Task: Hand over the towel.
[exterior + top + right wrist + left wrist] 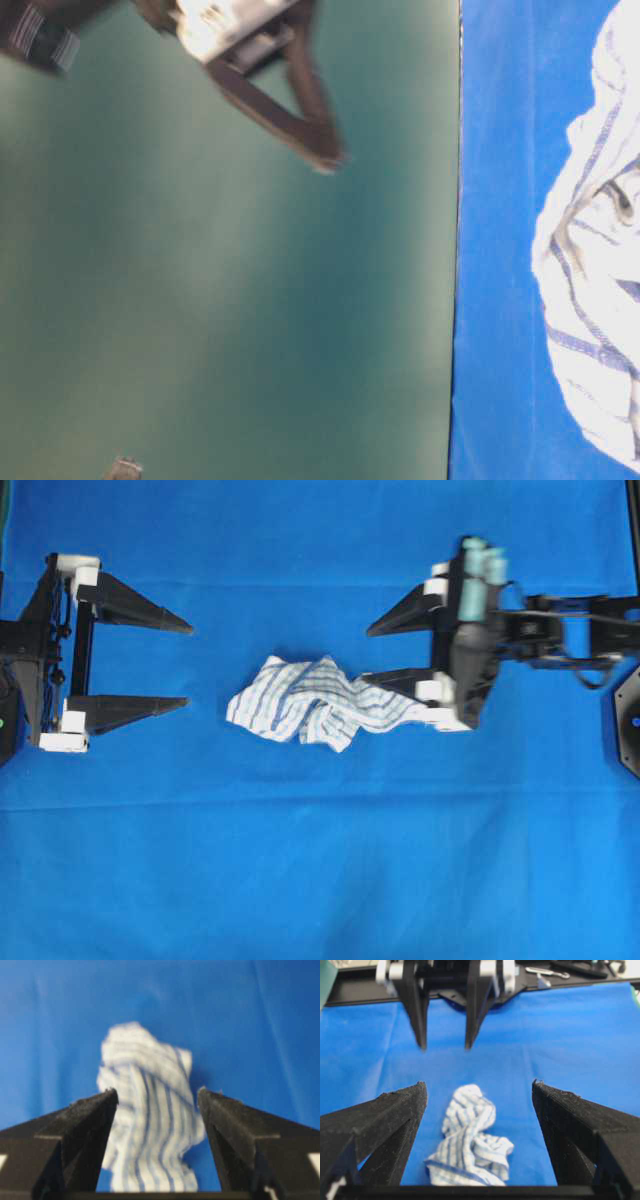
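Note:
The towel [318, 702], white with thin blue-grey stripes, lies crumpled on the blue cloth at mid-table. My right gripper [368, 655] is open over its right end, and that end runs under the lower finger. In the right wrist view the towel [147, 1120] fills much of the gap between the spread fingers of the right gripper [157, 1091] without being pinched. My left gripper [188, 666] stands open at the left, a short way off the towel. The left wrist view shows the towel [470, 1145] ahead of the left gripper [479, 1084], with the right gripper [445, 1049] facing beyond.
The large plain blue cloth [320, 880] covers the whole table. Metal tools [547, 971] lie on a black strip past its far edge. The table-level view shows a green wall [200, 300], a black finger [300, 115] and the towel [600, 300] close up.

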You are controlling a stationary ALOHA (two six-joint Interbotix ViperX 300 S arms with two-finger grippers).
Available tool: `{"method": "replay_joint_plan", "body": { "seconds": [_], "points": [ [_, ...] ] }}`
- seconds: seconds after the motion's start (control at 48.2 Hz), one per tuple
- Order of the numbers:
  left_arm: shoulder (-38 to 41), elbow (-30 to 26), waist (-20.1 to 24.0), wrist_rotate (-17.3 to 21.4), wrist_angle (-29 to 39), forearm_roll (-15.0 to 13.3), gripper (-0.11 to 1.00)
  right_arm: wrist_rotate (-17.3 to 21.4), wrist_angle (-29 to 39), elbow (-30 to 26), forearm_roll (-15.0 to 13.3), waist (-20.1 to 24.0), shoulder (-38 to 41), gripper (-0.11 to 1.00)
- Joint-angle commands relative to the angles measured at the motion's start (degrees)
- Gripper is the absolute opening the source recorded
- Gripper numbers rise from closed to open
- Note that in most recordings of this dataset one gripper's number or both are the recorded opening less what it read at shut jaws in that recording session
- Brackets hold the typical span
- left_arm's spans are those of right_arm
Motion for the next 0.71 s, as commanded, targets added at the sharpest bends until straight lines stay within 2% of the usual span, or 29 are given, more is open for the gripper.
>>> {"method": "replay_joint_plan", "body": {
  "seconds": [0.0,0.187,0.561,0.685],
  "points": [
    [-0.18,-0.62,-0.09,-0.09,-1.05,-0.09,0.81,-0.09,-3.52,1.76,-0.53,0.53,-5.36,0.69],
    [-0.18,-0.44,-0.09,-0.09,-1.05,-0.18,0.81,-0.09,-5.54,6.24,-0.7,0.62,-14.85,0.69],
    [-0.35,-0.18,-0.09,-0.09,-0.97,-0.09,0.81,-0.18,-5.71,7.56,-0.7,0.53,-16.26,0.69],
    [-2.46,0.44,-0.09,0.0,0.35,-0.18,0.82,-0.18,-3.34,8.35,-0.7,0.18,-21.53,0.69]
  ]
}}
